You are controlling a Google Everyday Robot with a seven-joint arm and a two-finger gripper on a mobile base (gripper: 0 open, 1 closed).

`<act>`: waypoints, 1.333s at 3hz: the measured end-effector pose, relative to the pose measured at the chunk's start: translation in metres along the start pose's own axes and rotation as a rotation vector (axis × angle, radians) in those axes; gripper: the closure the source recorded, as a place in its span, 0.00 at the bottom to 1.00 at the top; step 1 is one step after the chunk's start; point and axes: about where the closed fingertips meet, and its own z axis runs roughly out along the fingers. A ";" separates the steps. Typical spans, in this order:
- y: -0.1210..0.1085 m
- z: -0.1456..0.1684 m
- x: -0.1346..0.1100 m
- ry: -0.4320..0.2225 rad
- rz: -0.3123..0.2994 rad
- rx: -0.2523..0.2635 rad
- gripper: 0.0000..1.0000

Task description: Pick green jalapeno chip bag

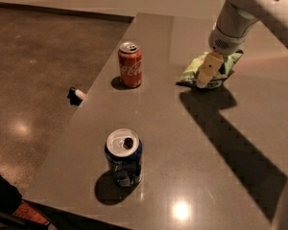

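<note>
Tabletop (192, 147): two cans (130, 65) (124, 158), one chip bag (189, 73) under pincer (210, 78)

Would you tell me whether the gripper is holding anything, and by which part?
It cannot be told: the gripper sits at the middle of the chip bag, which lies on the table.

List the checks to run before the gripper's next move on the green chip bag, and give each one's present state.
1. The gripper is at the green jalapeno chip bag: ok, down right over it.
2. The bag lies in view on the table: ok, partly hidden by the gripper.
3. Hold on the bag: cannot tell.
4. The red cola can is clear of the gripper: ok, upright and apart.
5. The blue can is clear: ok, upright by the table's near edge.
</note>
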 end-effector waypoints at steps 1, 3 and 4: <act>-0.006 0.007 0.005 0.029 -0.001 -0.024 0.14; -0.001 -0.013 0.014 -0.018 0.011 -0.052 0.61; -0.002 -0.042 0.013 -0.108 0.019 -0.052 0.84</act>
